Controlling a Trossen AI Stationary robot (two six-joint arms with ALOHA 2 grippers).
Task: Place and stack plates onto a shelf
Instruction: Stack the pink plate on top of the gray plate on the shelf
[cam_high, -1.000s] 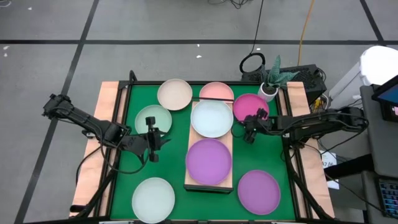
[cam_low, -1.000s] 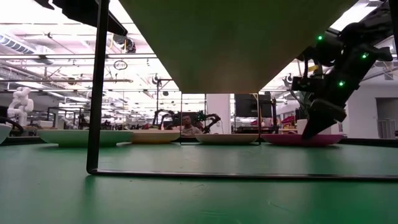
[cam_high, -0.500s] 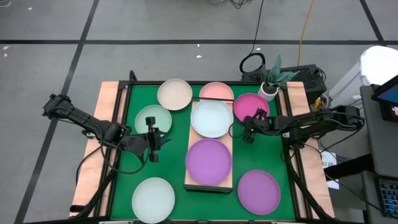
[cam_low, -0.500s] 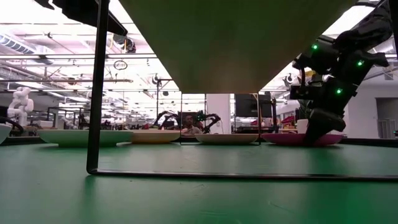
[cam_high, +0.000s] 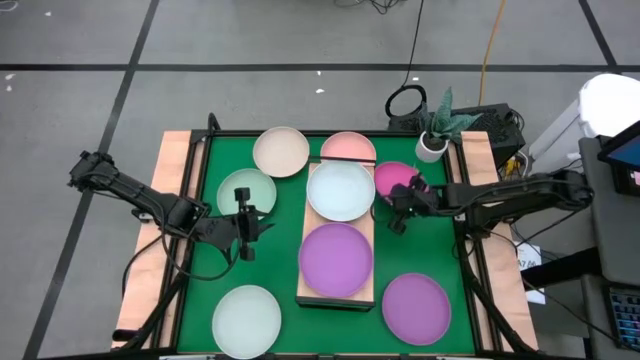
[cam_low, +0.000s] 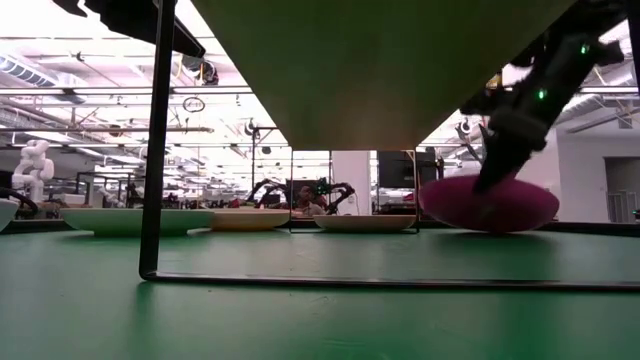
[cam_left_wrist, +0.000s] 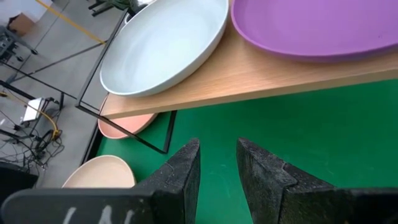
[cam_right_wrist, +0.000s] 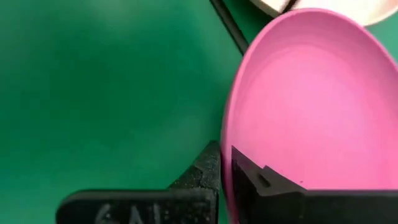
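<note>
Shelf (cam_high: 305, 245), a long rectangular light-wood board raised on a thin black wire frame over the green table (cam_high: 280, 250), is the landmark here. It carries a round pale blue-white plate (cam_high: 341, 190) at its far end and a round purple plate (cam_high: 336, 258) at its near end, the two just beside each other.

Six more round matte plates lie around the shelf. A pale pink plate (cam_high: 348, 146) sits just beyond its far end, partly under the pale one. A cream plate (cam_high: 281, 151) and a mint green plate (cam_high: 240, 190) lie off its left side, a second pale plate (cam_high: 246, 318) off its near left corner, and a second purple plate (cam_high: 416, 308) off its near right corner.

The magenta plate (cam_high: 394, 178) is at the shelf's far right, tipped up at its rim in the low view.

The right gripper (cam_high: 397, 210) reaches in from the right with its arm stretched nearly level, its fingers (cam_right_wrist: 249, 177) clamped on that plate's near rim. To do this step well, the plate probably has to be raised clear of the shelf's edge and levelled before it is set onto a shelved plate, since a one-edge pinch could let it swing.

The left gripper (cam_high: 243, 232) hangs left of the shelf over bare green, fingers (cam_left_wrist: 185, 171) parted and holding nothing.
</note>
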